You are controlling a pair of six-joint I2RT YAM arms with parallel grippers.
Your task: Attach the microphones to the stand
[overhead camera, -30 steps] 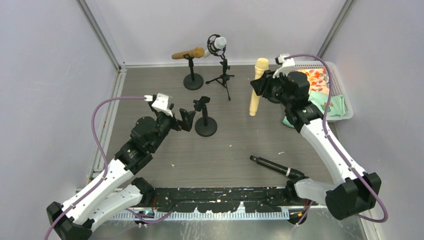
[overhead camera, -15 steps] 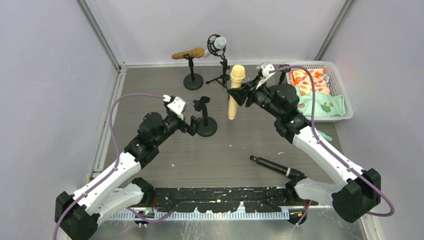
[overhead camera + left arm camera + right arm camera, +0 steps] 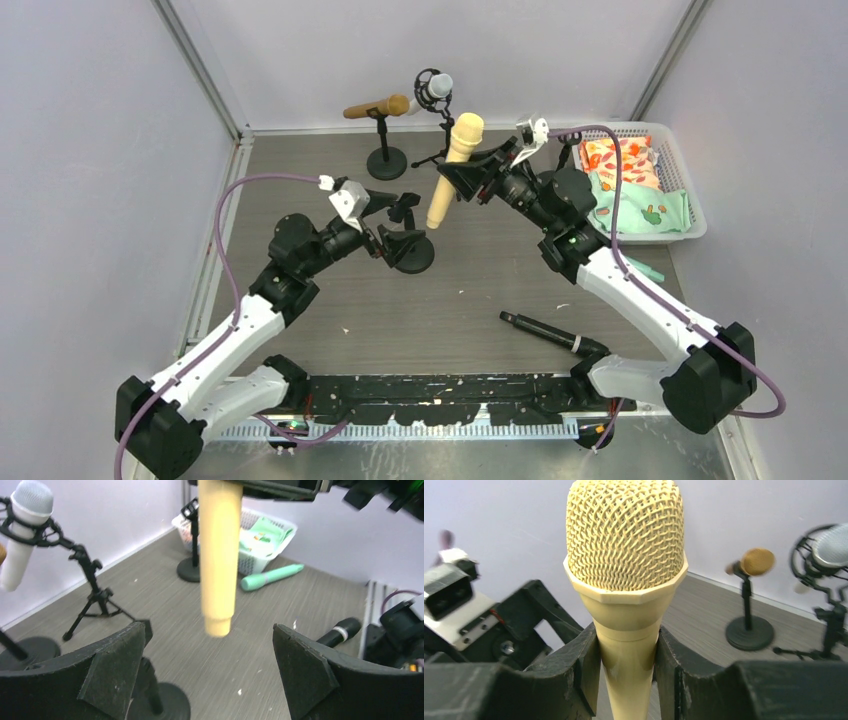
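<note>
My right gripper point(image 3: 462, 176) point(image 3: 628, 665) is shut on the cream-yellow microphone point(image 3: 448, 168) point(image 3: 626, 555) just below its mesh head. The microphone hangs tilted, tail down, above the empty black stand point(image 3: 414, 256). My left gripper point(image 3: 397, 222) point(image 3: 209, 645) is open, its fingers either side of that stand's post point(image 3: 150, 692), close to the left finger. The microphone's tail point(image 3: 218, 622) hangs just ahead of the jaws. A gold microphone point(image 3: 377, 107) and a white microphone point(image 3: 436, 87) sit on stands at the back. A black microphone point(image 3: 552, 334) lies on the table.
A white basket point(image 3: 682, 190) of coloured cloth stands at the right back. A teal microphone point(image 3: 272, 576) lies on the floor beside it, with another black stand point(image 3: 192, 540) nearby. The white microphone's tripod point(image 3: 97, 605) spreads its legs behind the empty stand.
The right arm has carried the cream-yellow microphone leftward from beside the basket to above the empty stand, tilting it. The left gripper has moved right to straddle the stand.
</note>
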